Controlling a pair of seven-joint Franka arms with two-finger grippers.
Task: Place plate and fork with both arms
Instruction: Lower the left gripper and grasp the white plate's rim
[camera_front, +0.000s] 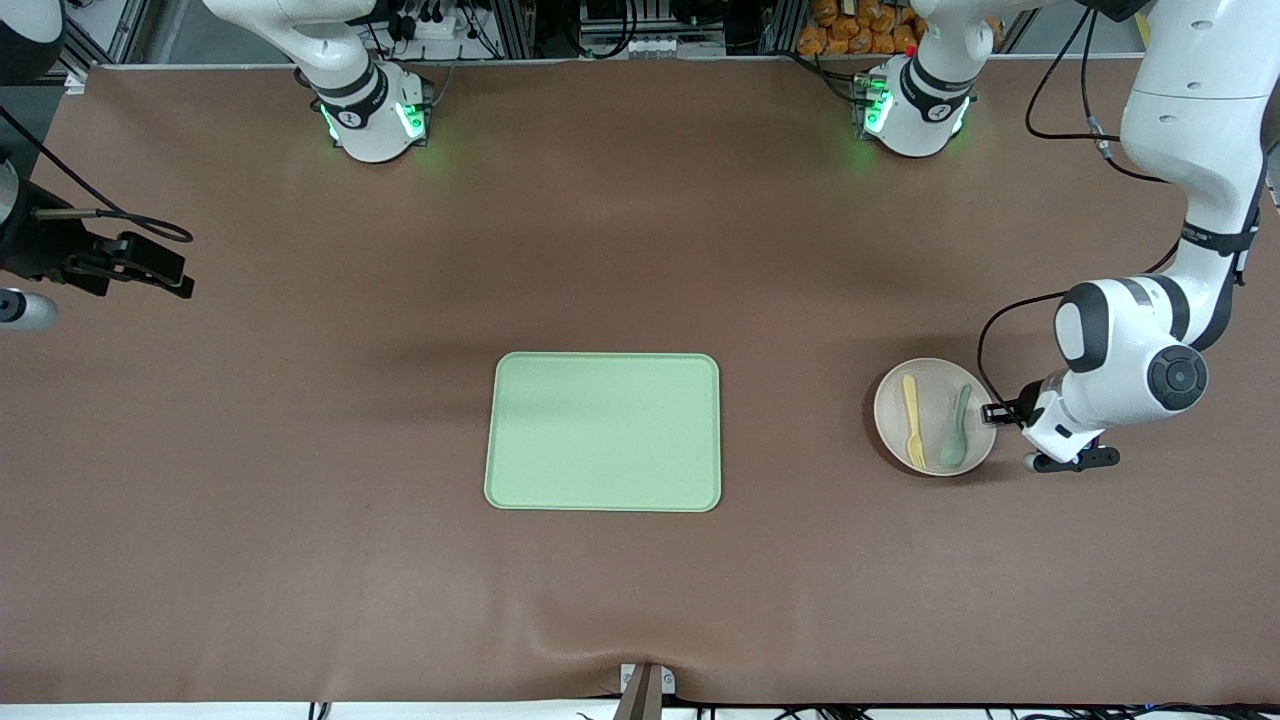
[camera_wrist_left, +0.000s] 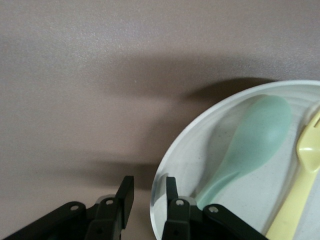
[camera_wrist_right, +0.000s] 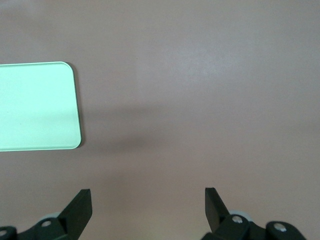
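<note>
At the left arm's end of the brown table (camera_front: 300, 560), the left gripper (camera_wrist_left: 147, 197) sat low at the rim of the round cream plate (camera_front: 932, 392), on the side of the plate toward that end of the table. In the left wrist view its 2 black fingers (camera_wrist_left: 126, 192) straddled the rim, one outside on the table side and one inside over the plate's floor, with a narrow gap between them that the rim ran through; whether the pads pressed the rim could not be told.

The plate rested on the table, well apart from the rectangular light green tray (camera_front: 604, 432) that lay near the table's middle. 2 utensils lay in the plate side by side: the pale yellow fork (camera_front: 912, 418), on the side nearer the tray, and a pale green spoon (camera_front: 956, 430), on the side nearer the left gripper. In the left wrist view the spoon's handle ran toward the inner finger.

The right arm waited at its own end of the table, with the right gripper (camera_wrist_right: 148, 202) up over bare tabletop and its jaws spread wide, holding nothing. A corner of the tray showed in the right wrist view.
</note>
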